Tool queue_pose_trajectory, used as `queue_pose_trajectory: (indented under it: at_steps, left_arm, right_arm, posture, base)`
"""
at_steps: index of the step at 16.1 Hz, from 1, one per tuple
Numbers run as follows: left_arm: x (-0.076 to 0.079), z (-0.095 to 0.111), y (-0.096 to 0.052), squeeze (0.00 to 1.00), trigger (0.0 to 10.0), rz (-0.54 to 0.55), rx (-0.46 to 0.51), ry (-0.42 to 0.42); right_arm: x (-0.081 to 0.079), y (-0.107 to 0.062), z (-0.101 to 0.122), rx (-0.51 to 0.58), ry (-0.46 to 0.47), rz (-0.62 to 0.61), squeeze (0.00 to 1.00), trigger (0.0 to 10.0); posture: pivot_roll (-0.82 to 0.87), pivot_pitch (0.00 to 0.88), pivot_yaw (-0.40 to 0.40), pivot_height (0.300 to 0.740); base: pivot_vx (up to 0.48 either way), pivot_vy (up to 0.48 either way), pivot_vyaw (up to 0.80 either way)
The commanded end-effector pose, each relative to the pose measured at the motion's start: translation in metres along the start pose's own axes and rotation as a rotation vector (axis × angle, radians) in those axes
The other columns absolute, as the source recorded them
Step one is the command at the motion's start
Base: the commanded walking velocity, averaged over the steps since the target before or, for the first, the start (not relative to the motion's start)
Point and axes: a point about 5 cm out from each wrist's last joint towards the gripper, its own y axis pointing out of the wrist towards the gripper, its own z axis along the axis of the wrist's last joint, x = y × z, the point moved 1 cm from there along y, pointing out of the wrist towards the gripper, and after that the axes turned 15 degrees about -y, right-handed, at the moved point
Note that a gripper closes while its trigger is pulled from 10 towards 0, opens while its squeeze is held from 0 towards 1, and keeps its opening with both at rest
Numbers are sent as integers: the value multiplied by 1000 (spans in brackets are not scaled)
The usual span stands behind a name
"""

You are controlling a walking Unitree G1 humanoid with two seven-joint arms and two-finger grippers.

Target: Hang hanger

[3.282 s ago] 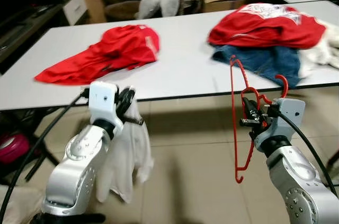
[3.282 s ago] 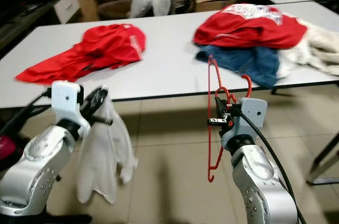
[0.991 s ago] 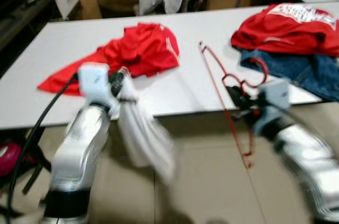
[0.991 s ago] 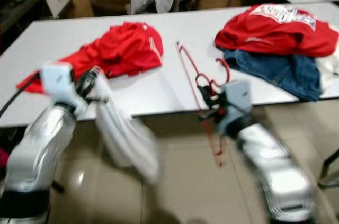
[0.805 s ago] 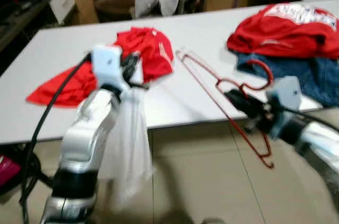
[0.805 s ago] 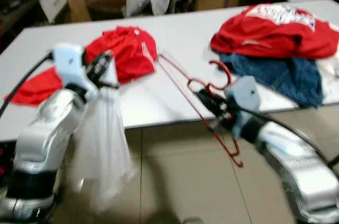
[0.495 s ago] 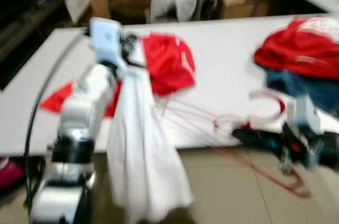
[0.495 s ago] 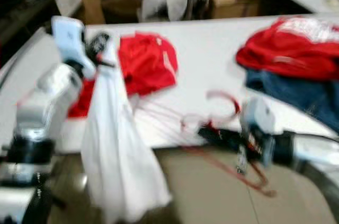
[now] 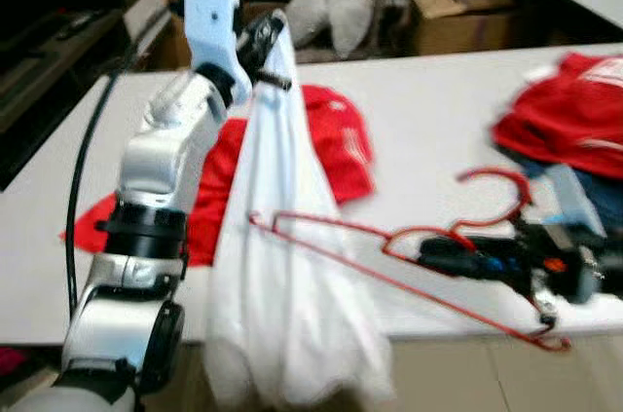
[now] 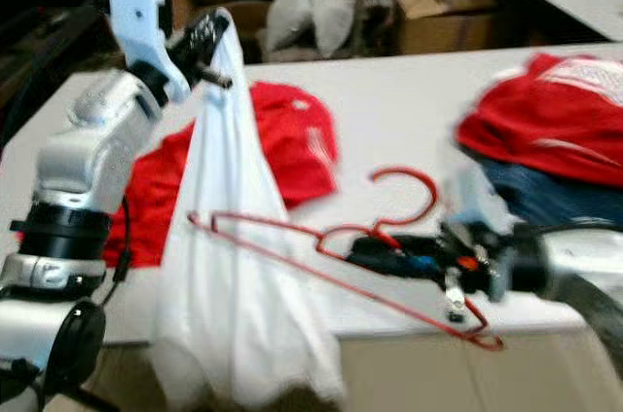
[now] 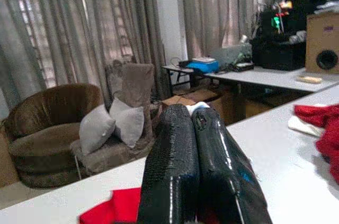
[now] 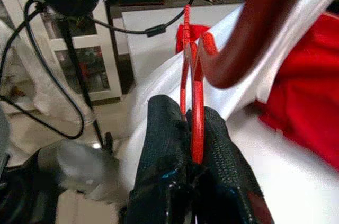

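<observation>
Left gripper: the left gripper [image 9: 263,37] is raised high over the white table [image 9: 428,110], its two black fingers [image 11: 183,171] pressed together and pinching the top of a white cloth garment [image 9: 287,276].

White garment: it hangs straight down from that pinch in a long drape, in front of the table's near edge (the lower hem is blurred).

Right gripper: the right gripper [image 9: 438,254] reaches in from the right, well above the table top, fingers [image 12: 164,144] clamped on the thin red wire hanger [image 9: 389,261] near its neck.

Hanger: held roughly upright and slightly tilted, hook [image 10: 409,193] curling up over the table, the far corner of its triangle touching the white garment about midway down. From the right wrist camera, the red wire runs out between the fingertips toward the white fabric.

Table: a crumpled red shirt [image 9: 336,144] lies behind the hanging garment; at the right side sits another red garment [image 10: 545,130] on top of blue denim [image 10: 545,200].

Background: a brown armchair with grey cushions [image 11: 98,126] stands beyond the table, curtains behind it.
</observation>
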Motion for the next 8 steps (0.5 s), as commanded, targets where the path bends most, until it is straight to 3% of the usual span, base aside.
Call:
queue_pose_trajectory:
  at_steps: [1,5,7,8]
  left_arm:
    - [16,31,2,0,10000,-89,85,-39]
    - [35,68,2,0,10000,-193,144,-44]
    - [45,97,-3,0,10000,-254,229,-48]
    - [47,103,-5,0,10000,-263,248,-50]
  right_arm:
    - [11,1,1,-20,-49,-3,0,10000]
    - [42,15,11,-33,-169,-17,0,10000]
    - [82,25,22,-57,-295,-147,0,10000]
    - [92,26,27,-54,-329,-190,0,10000]
  posture:
    - [-182,0,79,740]
    - [-168,0,59,740]
    - [-161,0,49,740]
    - [-158,0,46,740]
  base:
    - [0,0,0]
    - [0,0,0]
    - [0,0,0]
    - [0,0,0]
